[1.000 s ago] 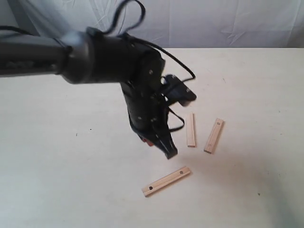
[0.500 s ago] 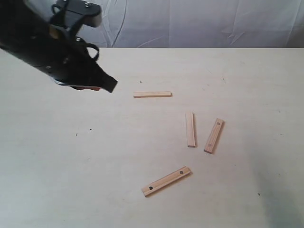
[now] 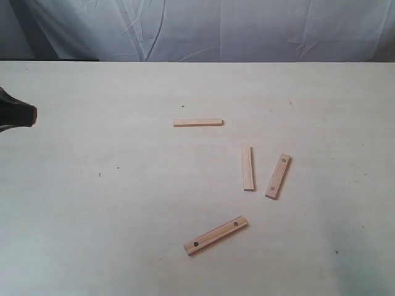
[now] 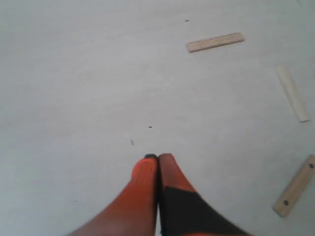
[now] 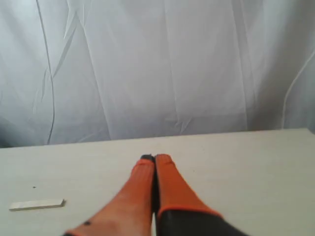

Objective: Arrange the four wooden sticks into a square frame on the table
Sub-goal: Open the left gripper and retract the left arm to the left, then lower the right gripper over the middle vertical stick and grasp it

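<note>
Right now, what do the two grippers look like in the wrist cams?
The left gripper has two tapered orange-red fingers, dark at the tip; one turns black toward its base. The right gripper matches: orange tapered fingers, black section at one base. The exterior view shows only a dark edge of the left arm.

Even, soft light on the table [image 3: 74, 216]; faint shadows; wrist views slightly blurred
</note>
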